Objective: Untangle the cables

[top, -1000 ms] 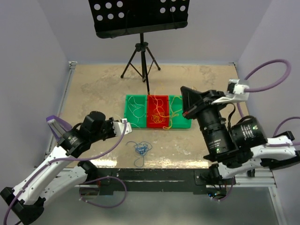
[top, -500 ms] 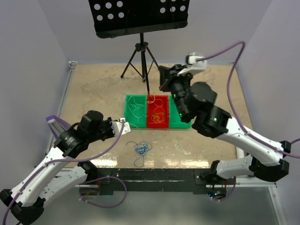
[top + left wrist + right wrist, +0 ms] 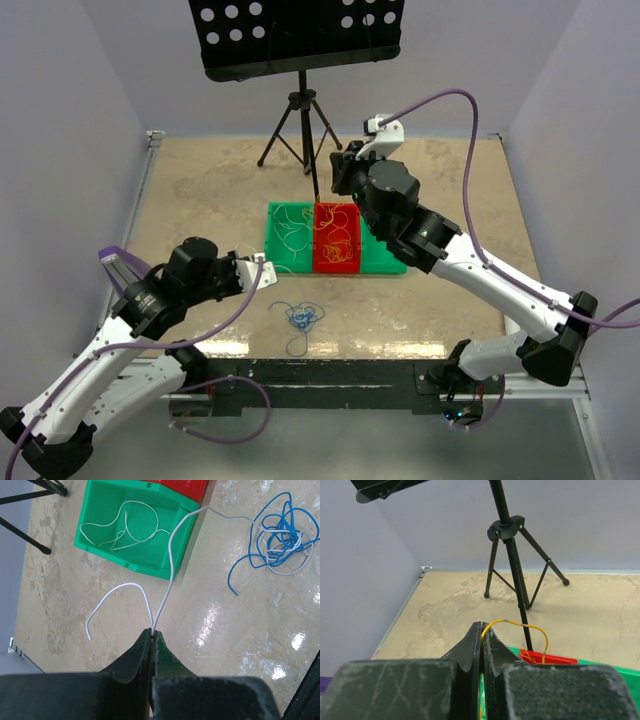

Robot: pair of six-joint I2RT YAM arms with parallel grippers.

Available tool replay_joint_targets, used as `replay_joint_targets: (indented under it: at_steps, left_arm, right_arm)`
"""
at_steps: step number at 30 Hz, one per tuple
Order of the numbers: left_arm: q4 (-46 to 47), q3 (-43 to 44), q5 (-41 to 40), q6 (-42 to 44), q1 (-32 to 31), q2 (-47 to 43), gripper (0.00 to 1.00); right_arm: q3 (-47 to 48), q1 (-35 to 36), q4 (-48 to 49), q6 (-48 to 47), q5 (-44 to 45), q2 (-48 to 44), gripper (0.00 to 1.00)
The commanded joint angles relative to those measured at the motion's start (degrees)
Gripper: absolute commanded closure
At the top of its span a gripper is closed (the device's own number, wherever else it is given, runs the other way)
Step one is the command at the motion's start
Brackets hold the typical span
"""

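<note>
Left gripper (image 3: 152, 632) is closed tight, pinching a white cable (image 3: 170, 565); right gripper (image 3: 482, 630) is closed tight on a yellow-orange cable (image 3: 520, 625)

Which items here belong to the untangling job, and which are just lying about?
Job: white cable in left pincer; yellow cable in right pincer; blue tangle; green bin and red bin holding loose strands.
Lying about: music stand on its tripod.
</note>
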Motion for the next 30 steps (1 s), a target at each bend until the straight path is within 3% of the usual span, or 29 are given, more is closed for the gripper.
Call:
replay_joint_targets:
  at_steps: [1, 30]
  left_arm:
    - [0.1, 2.0, -0.6, 1.0, 0.2, -0.6, 1.0]
    - [0.5, 0.6, -2.2, 2.7, 0.2, -0.8, 1.0]
  right_arm:
    - [-1.4, -0.7, 2.5, 2.0, -4.1, 0.7, 1.0]
    - [-10.3, -1.8, 4.1, 5.9, -5.3, -2.9, 1.0]
